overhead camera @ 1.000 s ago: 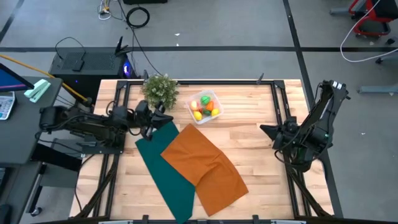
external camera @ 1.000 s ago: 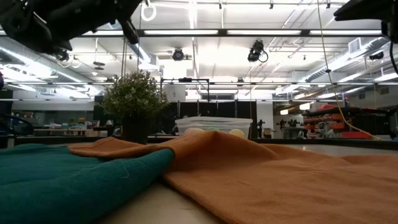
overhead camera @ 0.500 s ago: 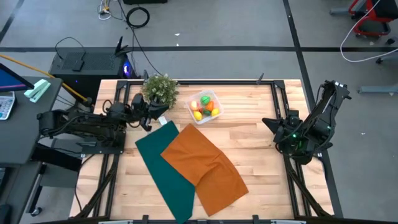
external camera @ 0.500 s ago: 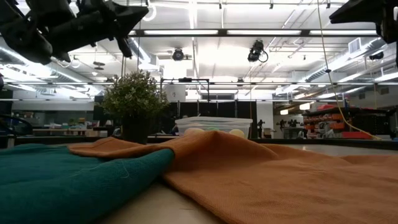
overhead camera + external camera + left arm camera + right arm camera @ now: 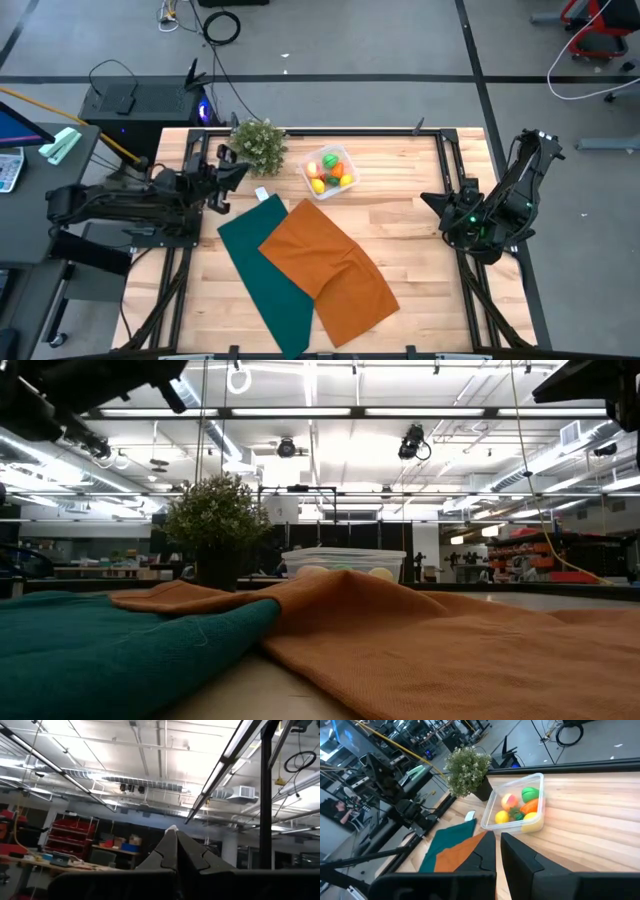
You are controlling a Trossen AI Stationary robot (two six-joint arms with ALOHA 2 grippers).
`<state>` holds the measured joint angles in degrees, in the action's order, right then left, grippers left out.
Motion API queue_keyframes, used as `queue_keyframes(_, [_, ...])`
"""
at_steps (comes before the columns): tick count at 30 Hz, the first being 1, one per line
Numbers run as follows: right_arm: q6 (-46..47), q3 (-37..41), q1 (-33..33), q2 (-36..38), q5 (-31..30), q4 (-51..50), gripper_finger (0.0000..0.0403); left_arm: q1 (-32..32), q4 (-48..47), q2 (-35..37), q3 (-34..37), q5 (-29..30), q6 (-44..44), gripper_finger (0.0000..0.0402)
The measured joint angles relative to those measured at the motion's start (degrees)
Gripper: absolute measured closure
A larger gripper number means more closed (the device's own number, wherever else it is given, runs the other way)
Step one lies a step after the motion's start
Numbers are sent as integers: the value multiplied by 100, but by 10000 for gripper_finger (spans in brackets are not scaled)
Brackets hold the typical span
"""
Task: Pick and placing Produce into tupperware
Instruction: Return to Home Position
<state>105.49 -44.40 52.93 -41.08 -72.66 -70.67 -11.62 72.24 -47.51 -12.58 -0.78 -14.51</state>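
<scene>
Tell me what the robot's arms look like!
Both are black and bony, built from jointed segments. The left arm has loose black cables along it, and the left gripper has two dark fingers with stepped, toothy inner edges. The right arm looks much the same, with a small green light behind the right gripper.

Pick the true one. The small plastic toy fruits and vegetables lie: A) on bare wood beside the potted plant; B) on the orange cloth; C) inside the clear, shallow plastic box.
C: the toy fruits and vegetables sit within the walls of the clear plastic box.
</scene>
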Motion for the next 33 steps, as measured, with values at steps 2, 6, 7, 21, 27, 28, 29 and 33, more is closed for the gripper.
queue_keyframes(2, [56, 0, 0, 2, 2, 0, 403, 2, -389, 356, 0, 20, 33, 401])
queue_keyframes(6, [245, 0, -56, -11, 2, 3, 403, -8, -1241, 1130, 0, 20, 101, 401])
queue_keyframes(7, [270, 0, -95, -12, 3, 3, 403, -15, -1480, 1333, 0, 23, 131, 401])
queue_keyframes(21, [282, 0, -821, -11, 7, 200, 403, -13, -3336, 3335, -2, 272, 651, 401])
queue_keyframes(27, [284, 0, -833, -13, 66, 324, 403, -15, -4095, 3992, -2, 274, 848, 401])
queue_keyframes(28, [290, 0, -833, -15, 91, 330, 403, -15, -4219, 4098, -2, 277, 875, 401])
queue_keyframes(29, [291, 0, -831, -17, 107, 335, 403, -15, -4304, 4194, -2, 304, 879, 401])
queue_keyframes(33, [293, 0, -846, -17, 122, 403, 403, -15, -4687, 4524, -2, 387, 886, 401])
